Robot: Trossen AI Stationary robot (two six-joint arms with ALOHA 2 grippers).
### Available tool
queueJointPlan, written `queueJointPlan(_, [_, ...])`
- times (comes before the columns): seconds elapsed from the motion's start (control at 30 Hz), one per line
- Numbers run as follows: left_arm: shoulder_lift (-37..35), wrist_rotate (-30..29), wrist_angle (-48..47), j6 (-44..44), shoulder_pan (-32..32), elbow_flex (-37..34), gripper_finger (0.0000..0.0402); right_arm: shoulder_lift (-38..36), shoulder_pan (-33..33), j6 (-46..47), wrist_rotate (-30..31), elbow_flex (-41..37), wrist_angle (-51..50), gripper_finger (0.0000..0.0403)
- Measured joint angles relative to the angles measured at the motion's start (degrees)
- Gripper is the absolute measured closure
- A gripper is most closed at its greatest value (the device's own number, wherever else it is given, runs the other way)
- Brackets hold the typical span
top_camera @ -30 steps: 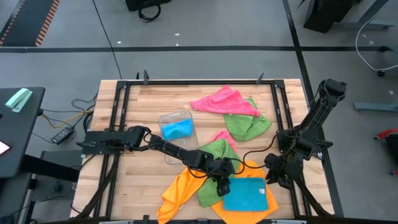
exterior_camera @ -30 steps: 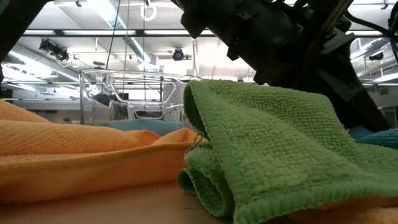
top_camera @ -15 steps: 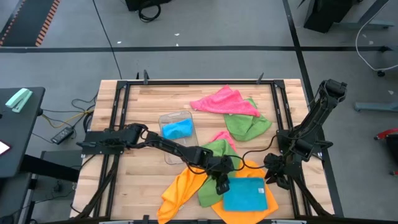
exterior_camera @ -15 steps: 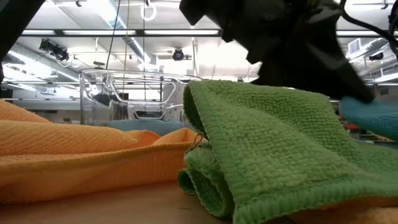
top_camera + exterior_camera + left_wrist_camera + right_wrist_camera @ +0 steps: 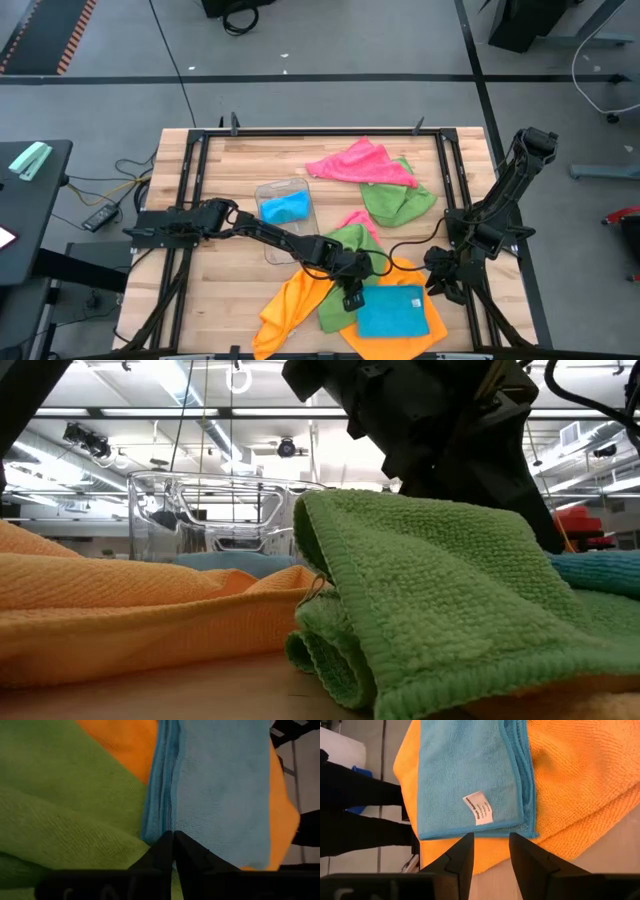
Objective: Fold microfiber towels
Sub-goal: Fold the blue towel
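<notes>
Folded blue towel (image 5: pixel 395 312), soft looped pile

Left pincer (image 5: pixel 352 298) is still at the edge of the blue towel (image 5: pixel 394 312)

My table evenly lit from overhead, soft shadows only, ceiling strip lights (image 5: pixel 200 412) glaring behind the left gripper (image 5: pixel 173 845), its fingertips blurred, green towel (image 5: pixel 440 600) sharp below it
</notes>
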Motion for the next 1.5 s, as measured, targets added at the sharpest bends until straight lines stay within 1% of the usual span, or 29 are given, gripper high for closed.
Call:
queueJointPlan(0.1, [0.0, -0.28, 0.05, 0.87, 0.02, 0.0, 0.0384, 0.83, 0.0, 0.08, 0.6, 0.0, -0.02, 0.027])
queueJointPlan(0.2, [0.02, -0.29, 0.03, 0.89, 0.0, 0.0, 0.0393, 2.55, 0.0, 0.29, 3.07, 0.0, -0.14, 0.027])
queueJointPlan(0.33, [0.02, -0.35, 0.05, 0.83, 0.02, 0.0, 0.0388, 4.61, -0.02, 1.8, 5.78, 0.0, -0.48, 0.027])
queueJointPlan(0.47, [0.04, -1.48, 0.04, 0.62, -0.09, 0.0, 0.0366, 6.35, -0.02, 1.63, 5.79, 0.0, -0.38, 0.027])
queueJointPlan(0.57, [0.04, -1.84, 0.05, 0.58, -0.15, 0.0, 0.0356, 7.54, -0.02, 1.36, 5.79, -0.02, 1.37, 0.027])
queueJointPlan(0.7, [0.04, -1.82, 0.05, 0.58, -0.15, 0.0, 0.0358, 9.41, -0.34, 1.3, 5.79, -0.02, 3.61, 0.027])
queueJointPlan(0.93, [0.04, -1.82, 0.05, 0.54, -0.15, 0.0, 0.0371, 11.93, -3.27, -1.05, 5.74, -0.02, 7.54, 0.027])
queueJointPlan(1.03, [0.04, -1.82, 0.05, 0.32, -0.15, 0.0, 0.0372, 12.89, -4.35, -2.19, 4.29, -0.02, 7.69, 0.0283])
queueJointPlan(1.23, [0.07, -1.82, 0.05, -1.02, -0.15, 0.0, 0.0365, 13.9, -4.61, -2.63, 1.96, -0.04, 7.67, 0.0324])
queueJointPlan(1.43, [0.11, -1.8, 0.07, -1.04, -0.22, 0.0, 0.0366, 13.9, -4.61, -3.97, 1.46, -0.04, 7.68, 0.0358])
queueJointPlan(1.5, [0.13, -1.8, 0.07, -1.19, -0.22, 0.0, 0.0369, 13.9, -4.61, -4.26, 1.45, -0.04, 7.62, 0.0363])
